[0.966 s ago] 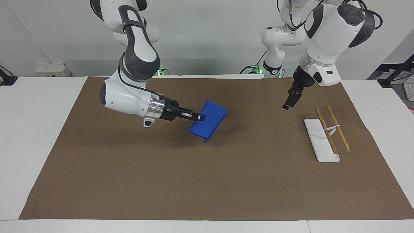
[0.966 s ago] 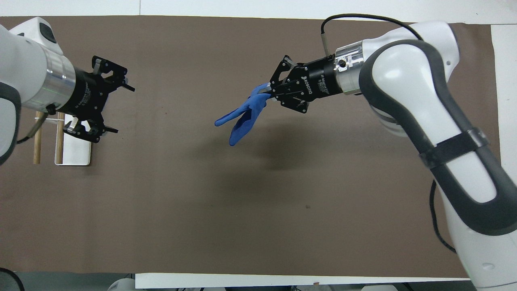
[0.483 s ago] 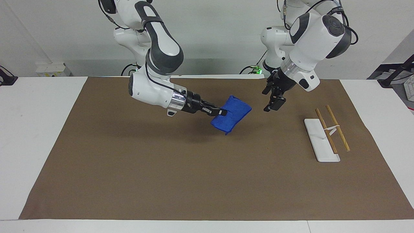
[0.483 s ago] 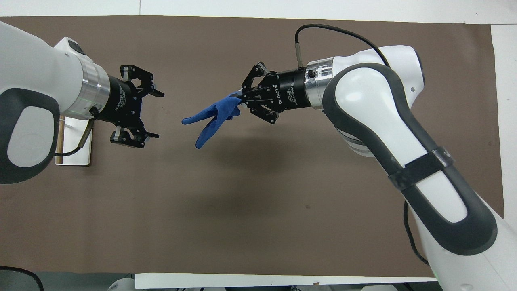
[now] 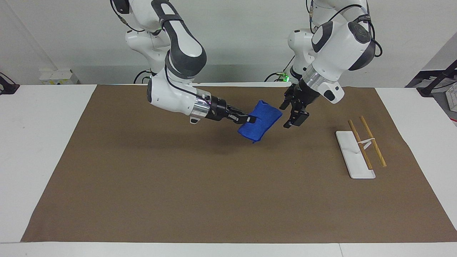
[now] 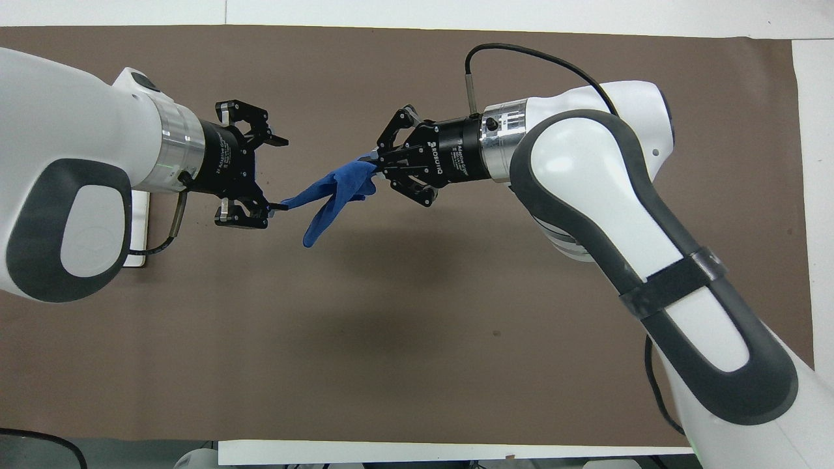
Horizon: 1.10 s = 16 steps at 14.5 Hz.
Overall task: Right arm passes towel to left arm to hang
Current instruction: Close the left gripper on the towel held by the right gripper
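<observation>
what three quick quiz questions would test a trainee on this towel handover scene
1. True or false: the right end effector is shut on the towel.
2. The left end effector is: A) shut on the towel, B) open beside the towel, C) resting on the rack.
3. Fill in: the white rack with two wooden bars lies toward the ____ arm's end of the brown mat.

Key: 1 true; 2 B; 3 left.

A white table [image 5: 43, 142] carries a brown mat [image 5: 178, 185], and a white rack with wooden rods [image 5: 360, 150] stands on it.
</observation>
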### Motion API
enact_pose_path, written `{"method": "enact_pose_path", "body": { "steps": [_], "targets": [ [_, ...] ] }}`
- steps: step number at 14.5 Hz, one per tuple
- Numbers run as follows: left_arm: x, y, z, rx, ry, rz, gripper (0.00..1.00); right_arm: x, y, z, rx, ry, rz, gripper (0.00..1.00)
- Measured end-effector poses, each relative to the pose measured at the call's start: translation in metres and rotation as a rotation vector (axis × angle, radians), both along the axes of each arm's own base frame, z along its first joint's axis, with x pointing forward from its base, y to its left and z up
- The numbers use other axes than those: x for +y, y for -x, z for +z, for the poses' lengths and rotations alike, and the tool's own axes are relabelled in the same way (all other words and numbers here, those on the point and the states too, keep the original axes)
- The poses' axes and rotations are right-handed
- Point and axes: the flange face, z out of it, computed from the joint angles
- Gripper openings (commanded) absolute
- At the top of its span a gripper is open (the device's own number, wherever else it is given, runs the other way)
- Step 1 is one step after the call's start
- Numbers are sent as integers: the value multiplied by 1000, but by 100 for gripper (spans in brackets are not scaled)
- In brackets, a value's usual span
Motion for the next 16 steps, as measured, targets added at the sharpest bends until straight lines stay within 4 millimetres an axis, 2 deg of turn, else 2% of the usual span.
{"method": "enact_pose_path", "body": {
  "steps": [5, 10, 12, 14, 16],
  "targets": [
    [-11, 4, -14, 18, 21, 10, 89, 0, 0, 0, 0, 0, -1, 1],
    [-33, 1, -12, -19, 72, 129, 80, 0, 0, 0, 0, 0, -1, 1],
    [-34, 1, -15, -17, 73, 131, 71, 0, 0, 0, 0, 0, -1, 1],
    [-34, 1, -17, -18, 72, 125, 49, 0, 0, 0, 0, 0, -1, 1],
    [-34, 1, -18, -22, 70, 112, 34, 0, 0, 0, 0, 0, -1, 1]
  ]
}}
